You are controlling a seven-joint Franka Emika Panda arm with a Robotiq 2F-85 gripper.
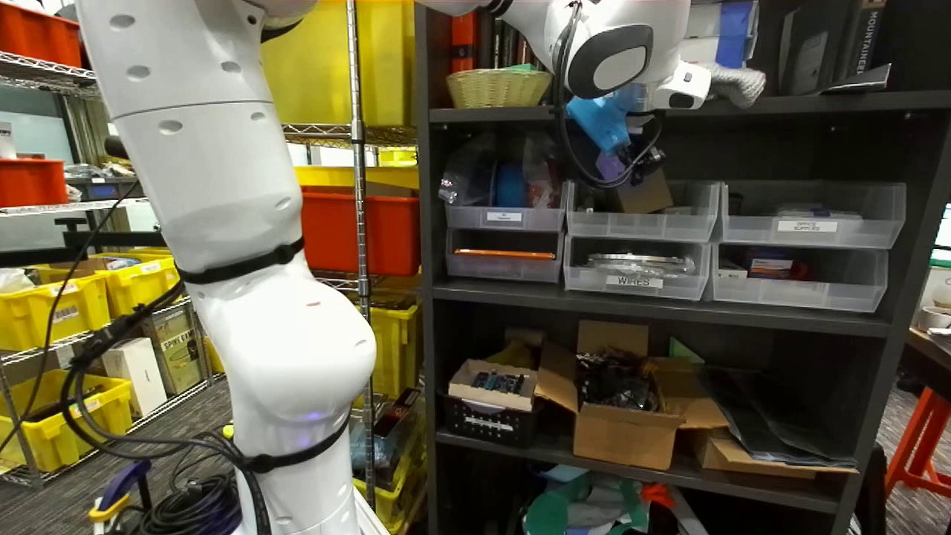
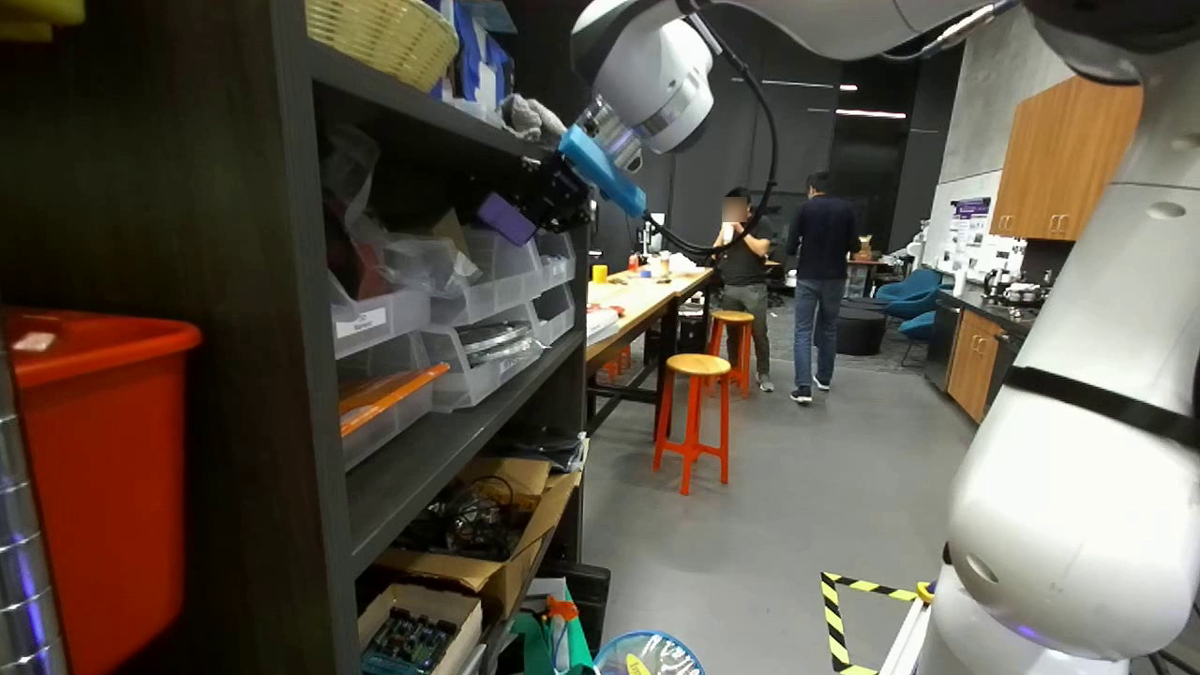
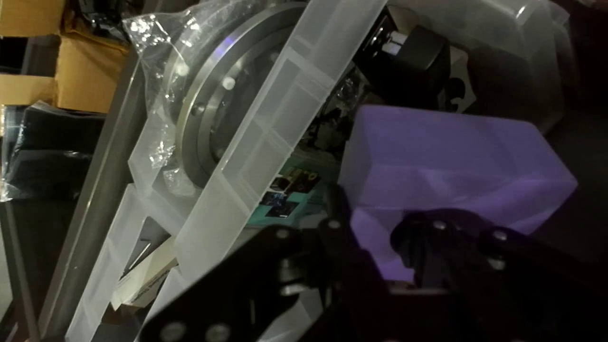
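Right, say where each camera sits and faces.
An exterior view: set back from the shelf, facing its front; arm at left and top.
An exterior view: beside the shelf, looking along it towards stools; arm at right and top.
Wrist view: on the arm, looking past the gripper and held purple block into clear bins.
Both exterior views share shelf, arm, purple block.

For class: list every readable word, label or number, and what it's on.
"WIRES": lower middle bin
"OFFICE SUPPLIES": upper right bin
"MOUNTAINEER": book spine, ending unclear
"SPIKE GA...": olive box, rest unclear
Purple block: no text showing
Too small or blurred: upper left bin label, yellow bin label, wall poster, others
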